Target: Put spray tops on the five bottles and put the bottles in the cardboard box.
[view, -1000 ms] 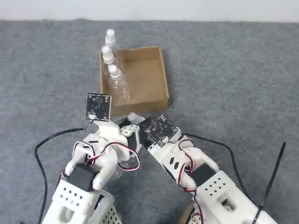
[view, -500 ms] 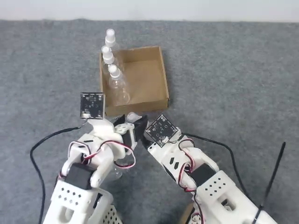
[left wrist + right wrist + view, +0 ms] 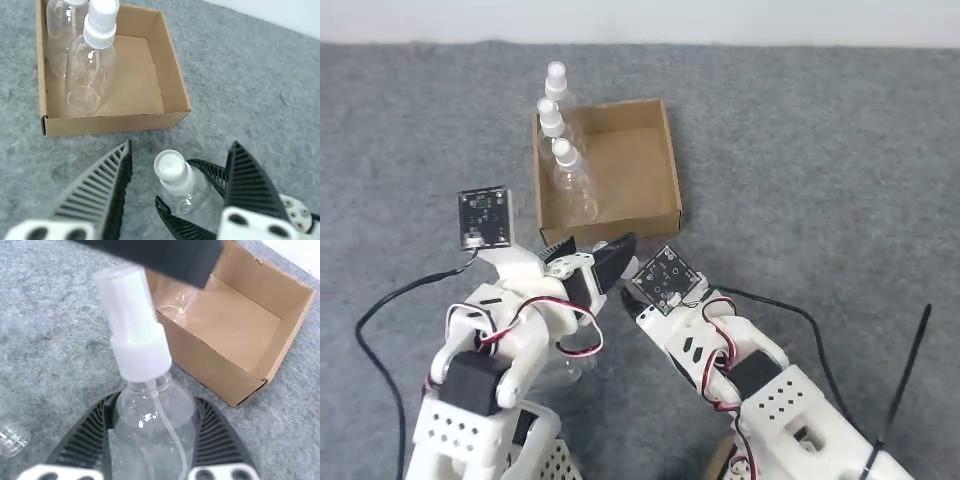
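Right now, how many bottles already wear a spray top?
4. In the cardboard box, in a row: far bottle, middle bottle, near bottle. The fourth bottle is in the right gripper. Others may be hidden.

White arms [image 3: 460, 430], black servos [image 3: 485, 380], ribbed black left gripper [image 3: 181, 146], red wires [image 3: 716, 380].

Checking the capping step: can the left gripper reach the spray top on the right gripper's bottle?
Probably yes: the left gripper is open with the spray top between its spread jaws, nothing intervening; the right gripper grips the bottle lower, on its body.
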`<state>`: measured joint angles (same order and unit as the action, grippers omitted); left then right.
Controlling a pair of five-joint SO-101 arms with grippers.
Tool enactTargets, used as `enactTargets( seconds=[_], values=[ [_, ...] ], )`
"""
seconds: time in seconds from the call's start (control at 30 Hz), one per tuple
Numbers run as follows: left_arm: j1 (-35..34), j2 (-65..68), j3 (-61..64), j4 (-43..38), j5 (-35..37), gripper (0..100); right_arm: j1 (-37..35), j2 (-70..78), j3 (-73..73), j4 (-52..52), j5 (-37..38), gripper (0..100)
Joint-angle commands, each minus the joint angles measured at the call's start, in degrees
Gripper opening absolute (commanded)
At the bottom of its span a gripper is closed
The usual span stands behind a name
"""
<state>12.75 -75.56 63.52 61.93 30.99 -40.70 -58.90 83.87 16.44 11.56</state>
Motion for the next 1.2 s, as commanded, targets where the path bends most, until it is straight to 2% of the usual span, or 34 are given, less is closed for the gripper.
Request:
enactTargets(
  seconds=[0.0,0.1,0.37,0.83,0.93,1.17],
  values=[
    [-0.3,-1.1,-3.5,0.0,3.6,28,0.7,-2.2,-1.5,-2.5,-0.2,1.3],
    [-0.7,-1.1,-3.6,-0.1,4.8,28,1.6,-2.2,-1.6,-5.1,-0.2,1.3],
    [-8.7,-1.1,-4.4,-2.1,9.8,28,2.4,-2.2,-1.2,-7.1,-0.6,1.4],
    [-8.5,-1.1,-1.5,-1.8,9.7,28,2.2,-2.2,-1.1,-7.1,-0.7,1.4],
    [-8.4,-1.1,-0.6,-1.8,7.4,28,2.2,-2.2,-1.1,-7.1,-0.7,1.3],
    [-3.0,-1.0,2.8,-3.9,4.7,28,2.4,-2.2,-1.1,-7.0,-0.7,1.3]
  ],
)
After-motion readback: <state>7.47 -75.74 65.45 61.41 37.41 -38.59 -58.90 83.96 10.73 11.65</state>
